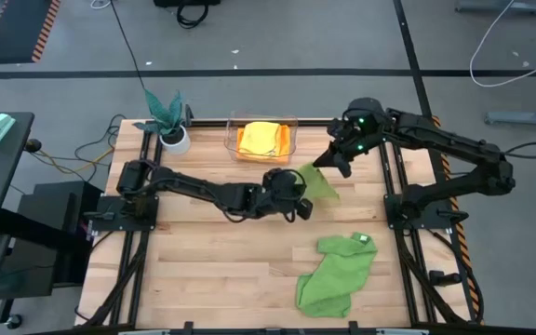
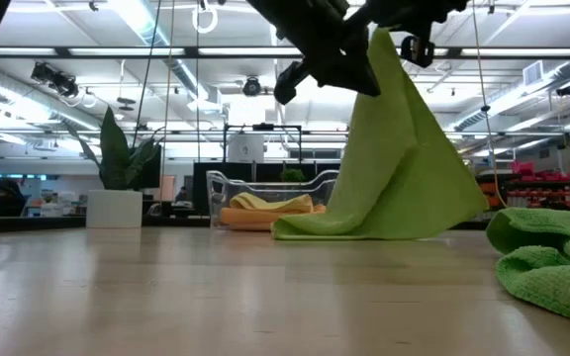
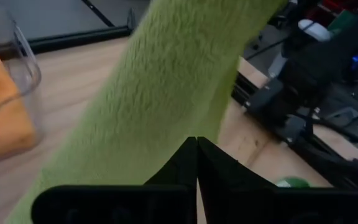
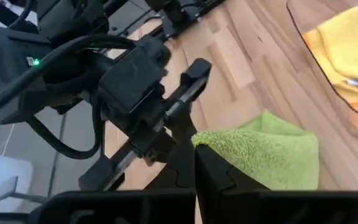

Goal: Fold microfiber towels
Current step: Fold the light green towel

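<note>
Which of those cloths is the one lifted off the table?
The lime green towel, pinched between both arms' jaws and hanging. The mid-green towel lies crumpled on the table, and the orange and yellow ones sit in the clear bin.

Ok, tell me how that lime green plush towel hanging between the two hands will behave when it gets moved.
The lime green plush towel is probably floppy: it drapes in soft folds from the left hand and right hand, its lower edge trailing on the wooden table. It looks light, since two pinched corners carry it. Its fuzzy pile likely grips rather than slips.
</note>
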Controlling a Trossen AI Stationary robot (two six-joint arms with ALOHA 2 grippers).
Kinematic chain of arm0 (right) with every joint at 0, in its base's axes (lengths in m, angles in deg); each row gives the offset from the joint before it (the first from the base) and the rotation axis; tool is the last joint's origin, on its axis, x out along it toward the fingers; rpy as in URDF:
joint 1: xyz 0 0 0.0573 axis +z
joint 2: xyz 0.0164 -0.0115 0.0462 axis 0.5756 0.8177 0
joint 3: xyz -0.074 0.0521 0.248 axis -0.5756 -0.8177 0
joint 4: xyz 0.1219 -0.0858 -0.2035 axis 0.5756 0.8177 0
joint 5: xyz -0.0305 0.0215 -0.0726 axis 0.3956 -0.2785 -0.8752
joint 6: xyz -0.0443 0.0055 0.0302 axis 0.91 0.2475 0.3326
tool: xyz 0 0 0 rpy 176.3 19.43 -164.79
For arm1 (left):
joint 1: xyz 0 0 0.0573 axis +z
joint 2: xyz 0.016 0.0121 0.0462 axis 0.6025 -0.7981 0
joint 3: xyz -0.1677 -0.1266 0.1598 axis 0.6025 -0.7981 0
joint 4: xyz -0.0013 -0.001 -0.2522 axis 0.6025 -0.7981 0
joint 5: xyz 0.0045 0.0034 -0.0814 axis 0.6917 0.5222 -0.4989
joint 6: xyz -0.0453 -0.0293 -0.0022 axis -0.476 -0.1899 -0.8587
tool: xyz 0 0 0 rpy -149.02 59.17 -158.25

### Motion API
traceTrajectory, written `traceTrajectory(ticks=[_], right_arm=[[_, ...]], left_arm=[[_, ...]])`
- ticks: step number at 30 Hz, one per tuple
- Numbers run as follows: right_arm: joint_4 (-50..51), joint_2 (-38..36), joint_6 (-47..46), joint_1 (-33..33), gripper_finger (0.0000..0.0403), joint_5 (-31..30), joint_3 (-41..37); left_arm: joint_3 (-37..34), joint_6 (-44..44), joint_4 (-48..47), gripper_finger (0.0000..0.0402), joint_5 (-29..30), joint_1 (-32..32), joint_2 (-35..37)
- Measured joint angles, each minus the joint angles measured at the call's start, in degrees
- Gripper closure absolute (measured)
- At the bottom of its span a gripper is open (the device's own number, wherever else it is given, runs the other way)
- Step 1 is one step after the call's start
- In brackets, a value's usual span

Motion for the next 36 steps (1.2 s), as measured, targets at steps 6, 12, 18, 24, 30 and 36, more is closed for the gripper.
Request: traceTrajectory(ticks=[6,12,18,24,30,36], right_arm=[[-0.2,3.0,1.7,-0.1,0.0403,3.4,2.7],[-0.4,3.4,1.9,0.0,0.0403,4.0,3.0],[0.4,2.8,0.8,1.7,0.0403,4.8,3.0],[3.0,1.9,0.6,3.0,0.0403,1.4,3.0],[5.6,1.1,1.0,0.4,0.0403,-2.4,3.0],[5.1,0.8,1.2,-1.4,0.0403,-1.3,3.0]], left_arm=[[0.4,3.3,0.7,0.0390,1.1,1.4,0.0],[1.1,5.0,-0.5,0.0388,1.9,4.3,0.1],[1.1,5.1,-1.6,0.0396,3.1,8.9,0.1],[1.1,4.9,-2.0,0.0379,0.6,9.7,0.1],[1.1,5.1,-5.4,0.0393,0.3,6.1,0.6],[1.0,3.1,-11.2,0.0378,1.0,2.2,1.6]])
